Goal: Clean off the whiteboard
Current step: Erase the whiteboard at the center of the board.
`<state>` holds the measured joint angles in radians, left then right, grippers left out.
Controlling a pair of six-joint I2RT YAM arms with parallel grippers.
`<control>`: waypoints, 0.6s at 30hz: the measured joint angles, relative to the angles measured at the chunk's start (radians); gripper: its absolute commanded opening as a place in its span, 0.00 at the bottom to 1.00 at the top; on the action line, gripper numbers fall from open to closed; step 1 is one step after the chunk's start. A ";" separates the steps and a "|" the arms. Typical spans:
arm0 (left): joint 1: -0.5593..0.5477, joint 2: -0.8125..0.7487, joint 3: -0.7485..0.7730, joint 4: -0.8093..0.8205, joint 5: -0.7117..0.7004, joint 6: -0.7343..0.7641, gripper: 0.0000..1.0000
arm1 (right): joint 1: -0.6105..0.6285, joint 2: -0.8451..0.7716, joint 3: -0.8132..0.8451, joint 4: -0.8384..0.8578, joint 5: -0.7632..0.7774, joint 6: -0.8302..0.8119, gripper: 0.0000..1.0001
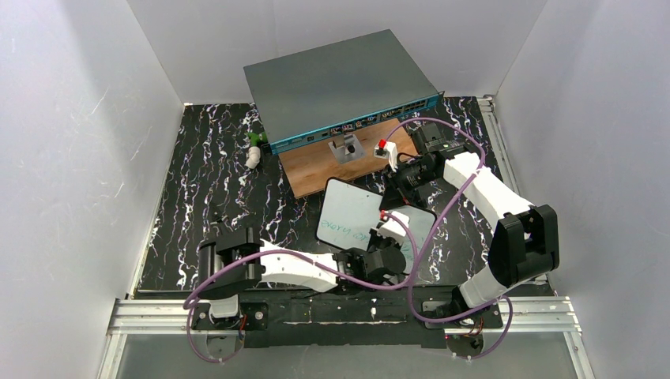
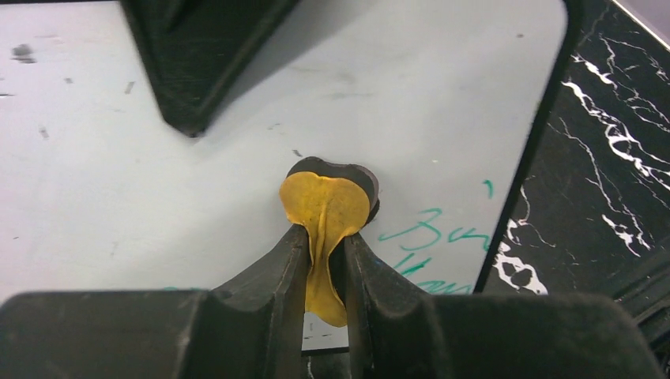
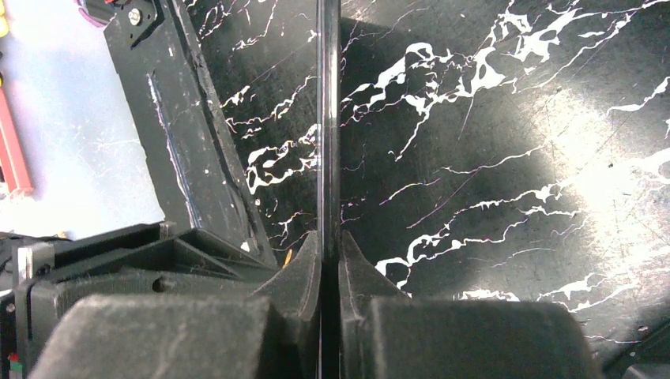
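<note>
Left gripper [image 2: 325, 246] pinches yellow pad [image 2: 328, 204] on whiteboard [image 2: 118, 181] — green scrawl [image 2: 419, 234] unreadable.

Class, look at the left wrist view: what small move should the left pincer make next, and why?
Probably wipe the left pincer, shut on the yellow cloth, across to the green writing left on the whiteboard. The right pincer grips the board's edge, steadying it.
</note>
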<state>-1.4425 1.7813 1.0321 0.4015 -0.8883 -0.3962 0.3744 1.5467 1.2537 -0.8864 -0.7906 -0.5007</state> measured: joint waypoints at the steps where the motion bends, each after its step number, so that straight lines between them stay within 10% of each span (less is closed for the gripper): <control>1: 0.007 -0.011 -0.011 -0.003 -0.003 -0.009 0.00 | 0.000 0.000 0.000 0.002 0.000 0.000 0.01; 18: -0.033 0.089 0.134 0.035 0.059 0.069 0.00 | -0.001 0.000 0.000 -0.001 -0.002 0.000 0.01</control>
<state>-1.4754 1.8706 1.1664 0.4366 -0.8295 -0.3275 0.3733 1.5463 1.2537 -0.8875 -0.7929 -0.5003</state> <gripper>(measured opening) 0.183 0.105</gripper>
